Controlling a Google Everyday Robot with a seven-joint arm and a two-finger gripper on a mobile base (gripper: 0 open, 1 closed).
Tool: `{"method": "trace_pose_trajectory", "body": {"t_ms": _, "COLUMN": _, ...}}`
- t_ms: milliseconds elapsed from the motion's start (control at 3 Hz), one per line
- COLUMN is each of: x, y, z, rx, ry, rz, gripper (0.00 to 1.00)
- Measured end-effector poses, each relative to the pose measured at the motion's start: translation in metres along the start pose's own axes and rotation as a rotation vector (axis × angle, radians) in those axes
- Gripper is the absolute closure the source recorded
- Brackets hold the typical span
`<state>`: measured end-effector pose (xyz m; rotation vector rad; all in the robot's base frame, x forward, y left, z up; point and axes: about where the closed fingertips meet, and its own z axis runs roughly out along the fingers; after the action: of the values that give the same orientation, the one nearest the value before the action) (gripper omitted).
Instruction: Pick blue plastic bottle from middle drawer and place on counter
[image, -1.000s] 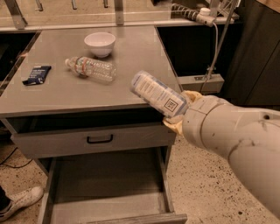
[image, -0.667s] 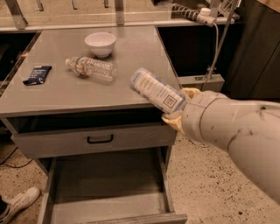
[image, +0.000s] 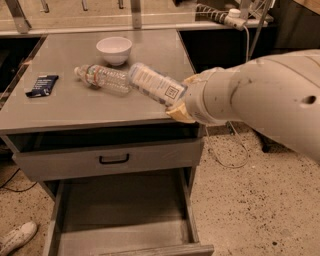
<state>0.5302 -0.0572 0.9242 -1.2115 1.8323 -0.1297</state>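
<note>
— Blue plastic bottle (image: 155, 84): where is it, and why slanted like that?
— Clamped by its lower end in the gripper (image: 179, 106), off the surface, above the counter (image: 70, 107) near the right front. Its upper end points at the clear water bottle (image: 102, 78). I judge it's held high to clear the edge before set-down. The middle drawer (image: 125, 200) stands pulled out below.
— Changed since a second ago?
— Arm and bottle have shifted left and inward from the corner, closer to the water bottle
</note>
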Motion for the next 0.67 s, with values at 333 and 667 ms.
{"method": "trace_pose_trajectory", "body": {"t_ms": 333, "x": -0.003, "y": 0.001, "z": 0.001, "rx": -0.004, "ry": -0.001, "rz": -0.007, "gripper": 1.0}}
{"method": "trace_pose_trajectory", "body": {"t_ms": 667, "x": -0.007, "y": -0.012, "z": 0.011, "rx": -0.012, "ry": -0.009, "rz": 0.015, "gripper": 1.0}}
